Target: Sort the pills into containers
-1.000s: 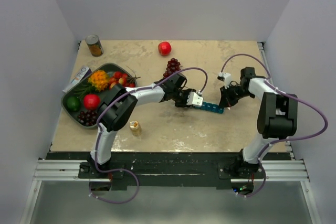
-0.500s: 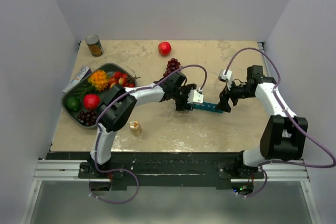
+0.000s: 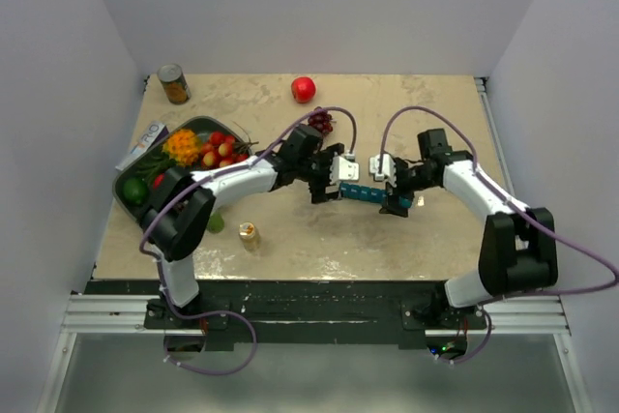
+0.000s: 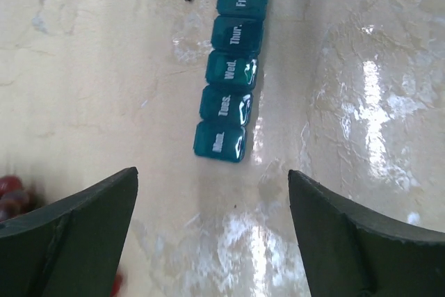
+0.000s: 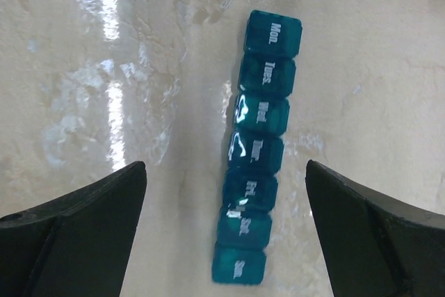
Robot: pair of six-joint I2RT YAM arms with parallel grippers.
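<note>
Released: left jaws, right jaws, facing across pill organiser [image 5: 259, 151] (lids shut); grapes [image 3: 320, 122] behind, small bottle [image 3: 249, 233] nearer.

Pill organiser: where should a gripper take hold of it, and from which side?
Pinch the pill organiser across its narrow width, with the fingers on the two long side walls, coming straight down from above. It lies flat on the table as a thin straight row with its lids shut, so the long sides give the closest opposing faces. A grip near one end would probably leave most lids free.
</note>
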